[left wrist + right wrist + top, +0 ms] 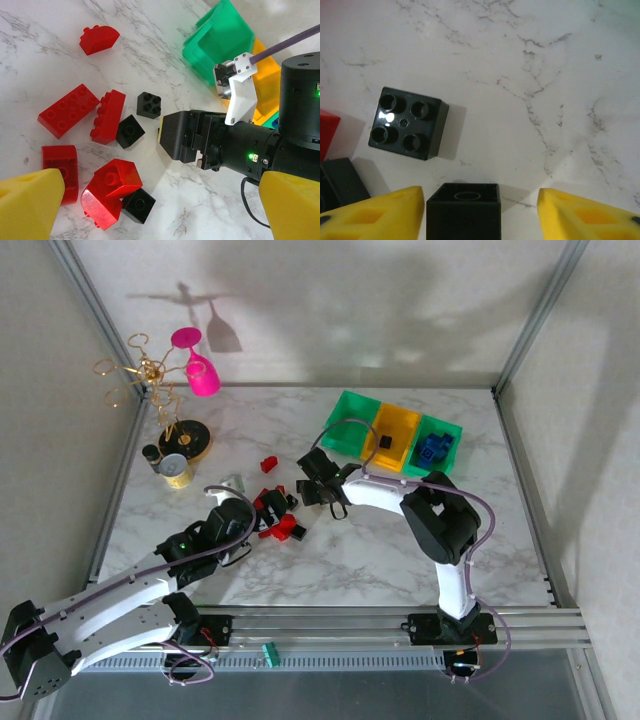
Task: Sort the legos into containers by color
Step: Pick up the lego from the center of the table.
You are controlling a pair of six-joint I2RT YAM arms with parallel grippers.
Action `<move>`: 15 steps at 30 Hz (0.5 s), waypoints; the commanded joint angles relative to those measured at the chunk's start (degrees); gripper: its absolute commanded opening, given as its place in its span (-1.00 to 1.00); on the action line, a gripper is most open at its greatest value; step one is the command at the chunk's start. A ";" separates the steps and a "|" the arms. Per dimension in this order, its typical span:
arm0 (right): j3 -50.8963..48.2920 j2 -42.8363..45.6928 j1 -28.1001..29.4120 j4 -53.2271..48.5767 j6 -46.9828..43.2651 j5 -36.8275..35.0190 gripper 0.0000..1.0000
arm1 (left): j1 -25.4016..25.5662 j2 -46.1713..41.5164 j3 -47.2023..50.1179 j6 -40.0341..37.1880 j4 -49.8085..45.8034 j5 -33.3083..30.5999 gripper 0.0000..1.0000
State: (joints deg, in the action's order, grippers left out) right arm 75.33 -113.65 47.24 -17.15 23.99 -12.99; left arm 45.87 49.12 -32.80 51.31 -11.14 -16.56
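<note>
My right arm reaches left to the pile. My right claw (481, 215) hangs low over the table (520, 75), jaws apart, with one black lego (463, 207) between them, not pressed. My left claw (160, 200) is wide apart above three black and about six red legos (67, 110). Three containers (352, 432) stand in a row, with blue legos (435, 448) in the right green one.
</note>
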 commanded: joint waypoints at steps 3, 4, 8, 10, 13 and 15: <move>4.35 -3.48 0.37 -0.88 -2.14 -2.48 0.10 | -0.43 0.22 0.53 0.72 -0.73 -1.61 0.99; 4.62 -3.76 0.37 -0.72 -2.26 -2.37 0.07 | -0.43 0.42 0.46 0.54 -0.73 -1.63 0.99; 5.09 -4.19 0.37 -0.45 -2.48 -1.30 -0.04 | -0.43 0.96 -0.03 0.15 -1.16 -1.72 0.99; 4.96 -4.07 0.35 -0.35 -2.37 -0.70 -0.09 | -0.47 0.97 -0.16 0.02 -1.28 -1.76 0.99; 4.59 -3.58 0.39 -0.52 -2.22 -0.04 -0.22 | -0.43 0.95 -0.39 -0.38 -1.31 -1.80 0.99; 4.09 -2.93 0.35 -0.52 -2.04 0.65 -0.23 | -0.44 1.06 -0.75 -1.27 -1.16 -0.98 0.99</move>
State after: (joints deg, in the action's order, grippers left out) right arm 79.09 -116.86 47.29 -16.97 21.87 -13.28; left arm 45.87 50.04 -32.80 51.11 -11.25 -16.56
